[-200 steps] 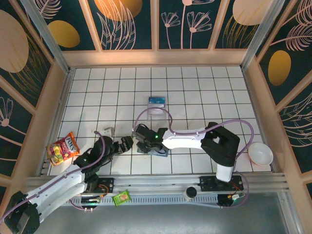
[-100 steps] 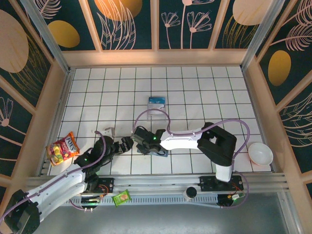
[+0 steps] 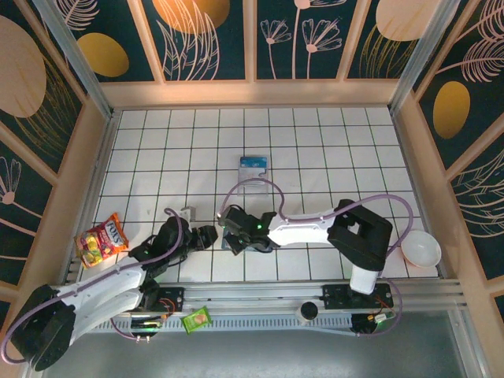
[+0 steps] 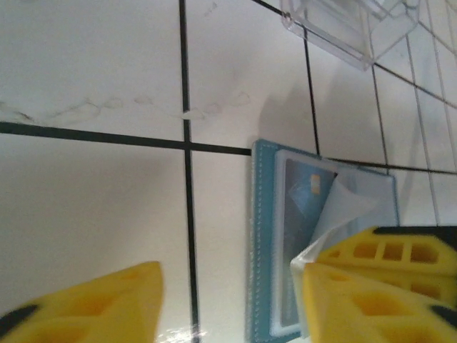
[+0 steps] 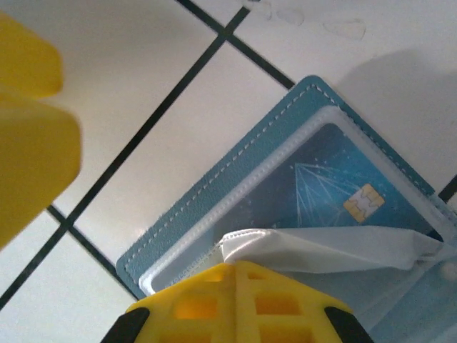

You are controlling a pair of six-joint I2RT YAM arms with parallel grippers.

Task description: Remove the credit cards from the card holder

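Observation:
The teal card holder (image 5: 214, 187) lies open on the white tiles, partly under my right gripper (image 3: 235, 228). A blue credit card (image 5: 330, 187) with a gold chip sits inside its clear pocket. My right gripper (image 5: 235, 266) is shut, pinching the lifted edge of that clear pocket sheet (image 5: 321, 246). My left gripper (image 3: 208, 236) is just left of the holder. In the left wrist view my left gripper (image 4: 230, 289) is open, its jaws spanning bare tile and the card holder's (image 4: 265, 243) left edge. There the credit card (image 4: 305, 196) shows through the plastic.
A clear plastic case (image 3: 253, 168) with a blue-and-white insert lies further back; the case (image 4: 346, 25) also shows at the top of the left wrist view. A snack bag (image 3: 101, 239) is at the left wall, a white bowl (image 3: 420, 250) at the right, a green packet (image 3: 197, 319) on the front rail.
My left gripper has moved right, up to the card holder, and its jaws have narrowed. My right gripper has closed on the clear pocket sheet.

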